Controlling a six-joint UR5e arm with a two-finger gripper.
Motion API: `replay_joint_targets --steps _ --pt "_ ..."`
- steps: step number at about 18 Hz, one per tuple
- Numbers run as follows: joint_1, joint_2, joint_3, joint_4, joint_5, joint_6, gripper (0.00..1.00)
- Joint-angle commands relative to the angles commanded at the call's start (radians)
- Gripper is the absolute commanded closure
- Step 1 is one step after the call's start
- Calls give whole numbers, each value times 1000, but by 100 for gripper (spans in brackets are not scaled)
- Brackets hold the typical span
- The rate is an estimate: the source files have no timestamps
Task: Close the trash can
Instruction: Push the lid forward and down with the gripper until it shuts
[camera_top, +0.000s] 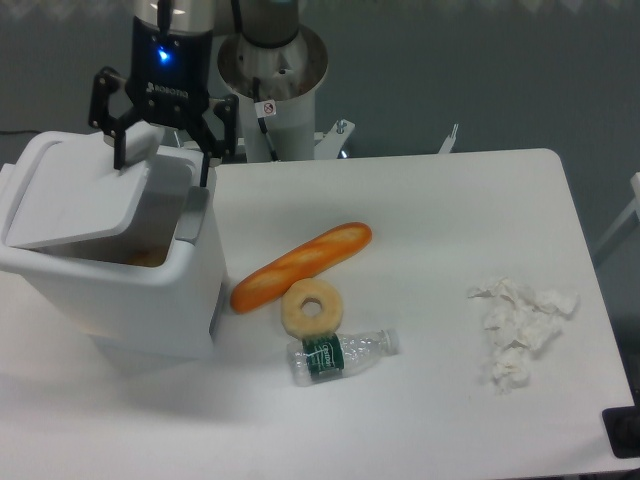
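Overhead view of the white table (430, 420). The trash can (130, 285) stood at the 9 o'clock side of the table, its left wall close to the picture's left edge. Its flat lid (85, 195) lay tilted low over the opening, hinged along the left side, with the free edge raised toward 2 o'clock and a dark gap left along the front and right rim. The grey latch (194, 212) showed on the right rim of the bin.

The pincer (160, 155) hung over the far right corner of the lid, at 12 o'clock from the bin, its two dark fingers spread wide; the left fingertip (119, 158) overlapped the lid's raised edge, but contact could not be told. Nothing was held between the fingers. A blue light glowed on the wrist body. The arm's round base (272, 70) stood just behind the table's far edge.

At 3 o'clock from the bin, close by, lay a baguette (300, 265), a ring-shaped donut (312, 307) touching it, and a plastic bottle (342, 355) just beside the donut. Crumpled tissues (520, 328) lay well apart, near the right edge. The far right quarter of the table was open.
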Motion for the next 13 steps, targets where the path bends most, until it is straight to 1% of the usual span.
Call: replay_joint_targets --steps 6,11,13 --pt "0 -28 -3 0 3 0 0" --pt "5 -31 -5 0 5 0 0" --pt "5 -41 -8 0 20 0 0"
